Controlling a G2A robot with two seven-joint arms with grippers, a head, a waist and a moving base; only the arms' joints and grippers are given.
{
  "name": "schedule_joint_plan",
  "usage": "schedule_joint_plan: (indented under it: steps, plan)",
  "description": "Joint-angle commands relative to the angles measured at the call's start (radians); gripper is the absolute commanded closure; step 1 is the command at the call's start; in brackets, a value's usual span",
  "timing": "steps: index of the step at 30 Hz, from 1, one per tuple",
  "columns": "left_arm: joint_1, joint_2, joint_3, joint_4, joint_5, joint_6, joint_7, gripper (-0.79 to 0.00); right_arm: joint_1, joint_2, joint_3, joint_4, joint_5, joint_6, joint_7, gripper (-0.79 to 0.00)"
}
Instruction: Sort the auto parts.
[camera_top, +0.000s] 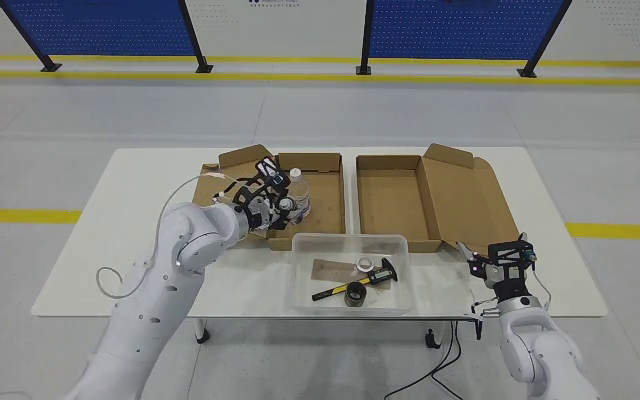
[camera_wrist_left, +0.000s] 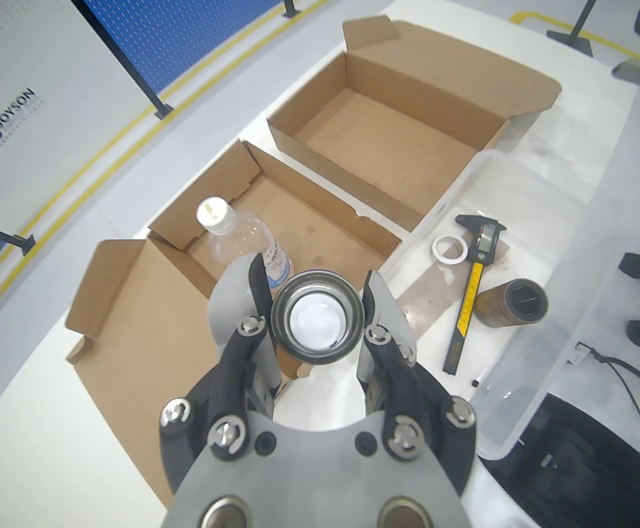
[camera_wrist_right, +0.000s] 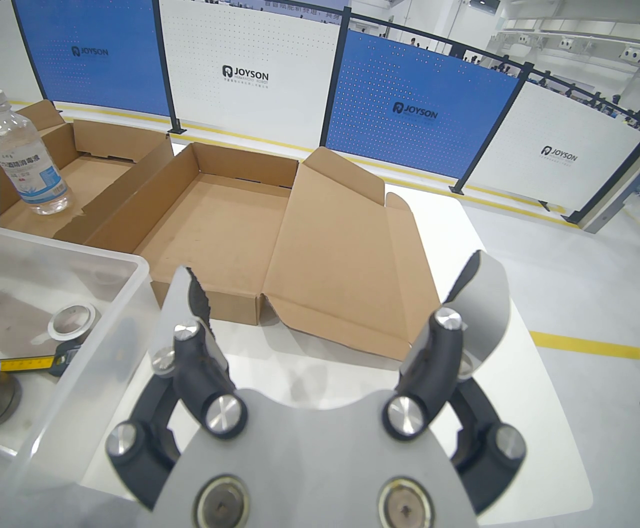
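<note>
Left gripper (camera_wrist_left: 314, 272): jaws are pinching a round metal part (camera_wrist_left: 316, 350), holding it over the near wall of the left box (camera_wrist_left: 320, 225).
Bottle (camera_wrist_left: 245, 240): standing upright inside the left box, just beyond the metal part.
Clear bin (camera_top: 350, 237): sitting on the desk (camera_top: 130, 220) before both boxes, carrying a caliper (camera_wrist_left: 470, 295), white ring (camera_wrist_left: 450, 248) and brown cylinder (camera_wrist_left: 510, 302).
Right gripper (camera_wrist_right: 330, 275): jaws are standing spread, hanging over the desk in front of the right box (camera_wrist_right: 210, 220) flap.
</note>
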Motion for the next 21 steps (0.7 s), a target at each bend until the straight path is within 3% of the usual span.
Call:
schedule_joint_plan:
  steps: [1, 13, 21]
  plan:
    - [-0.037, -0.007, 0.030, 0.065, 0.008, 0.009, 0.016, 0.000, 0.000, 0.000, 0.000, 0.000, 0.000, 0.000, 0.000, -0.785]
    - [-0.186, -0.042, 0.157, 0.375, 0.074, 0.007, 0.117, 0.000, 0.000, 0.000, 0.000, 0.000, 0.000, 0.000, 0.000, -0.785]
    - [-0.264, -0.076, 0.237, 0.535, 0.113, 0.051, 0.185, 0.000, 0.000, 0.000, 0.000, 0.000, 0.000, 0.000, 0.000, -0.785]
